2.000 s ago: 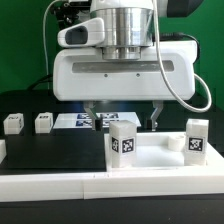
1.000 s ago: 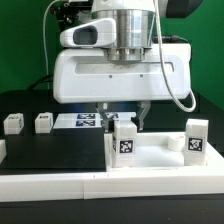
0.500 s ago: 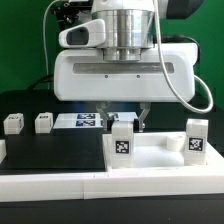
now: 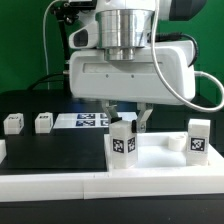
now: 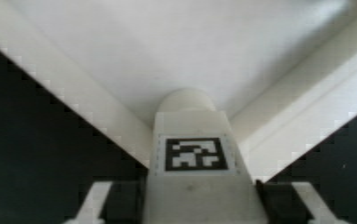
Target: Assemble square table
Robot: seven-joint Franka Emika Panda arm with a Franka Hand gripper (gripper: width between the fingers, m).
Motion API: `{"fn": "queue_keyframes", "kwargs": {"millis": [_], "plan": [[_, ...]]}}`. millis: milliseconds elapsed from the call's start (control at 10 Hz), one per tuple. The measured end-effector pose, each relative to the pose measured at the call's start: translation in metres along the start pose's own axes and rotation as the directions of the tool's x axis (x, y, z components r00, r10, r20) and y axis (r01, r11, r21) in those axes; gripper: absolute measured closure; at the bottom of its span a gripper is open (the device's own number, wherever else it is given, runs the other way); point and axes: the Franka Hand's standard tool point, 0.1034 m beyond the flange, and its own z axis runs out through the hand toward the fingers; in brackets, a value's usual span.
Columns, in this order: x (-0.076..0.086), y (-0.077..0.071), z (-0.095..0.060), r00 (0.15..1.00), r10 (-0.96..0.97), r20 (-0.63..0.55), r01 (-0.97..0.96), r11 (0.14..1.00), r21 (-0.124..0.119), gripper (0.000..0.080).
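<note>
Exterior view first: since half a second ago the arm (image 4: pixel 130 70) has turned its white housing in place, while the leg (image 4: pixel 122 146) beneath it has stayed put. That leg stands upright with its long axis vertical and its tag facing the camera. It sits in the corner of the slab (image 4: pixel 155 158) on the exterior view's left. You'll see the claw (image 4: pixel 126 120) straddling its top, one finger on each side. The rimmed slab also holds a second leg (image 4: pixel 198 139), upright in its corner on the exterior view's right. A third leg (image 4: pixel 43 122) and a fourth leg (image 4: pixel 13 123) lie well apart from it on the black table (image 4: pixel 60 150), near the marker board (image 4: pixel 85 121).

Wrist view: the leg runs out from between the fingers (image 5: pixel 118 205), tagged face to the lens, over the slab's white corner. The fingers sit close on both sides and clamp it.
</note>
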Motion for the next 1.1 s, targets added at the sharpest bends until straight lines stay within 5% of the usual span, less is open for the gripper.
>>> {"fn": "queue_keyframes", "kwargs": {"millis": [600, 700, 800, 900, 1100], "plan": [[-0.0009, -0.0029, 0.0005, 0.940, 0.341, 0.014, -0.341, 0.940, 0.000, 0.0507], [-0.0005, -0.0025, 0.0006, 0.954, 0.301, 0.014, -0.301, 0.954, 0.000, 0.0310], [0.0002, -0.0018, 0.0006, 0.961, 0.275, 0.014, -0.275, 0.962, 0.000, 0.0310], [-0.0002, -0.0019, 0.0009, 0.969, 0.248, 0.014, -0.248, 0.969, 0.000, 0.0182], [-0.0026, -0.0005, 0.0035, 1.000, 0.011, 0.016, -0.011, 1.000, -0.002, 0.0159]]}}
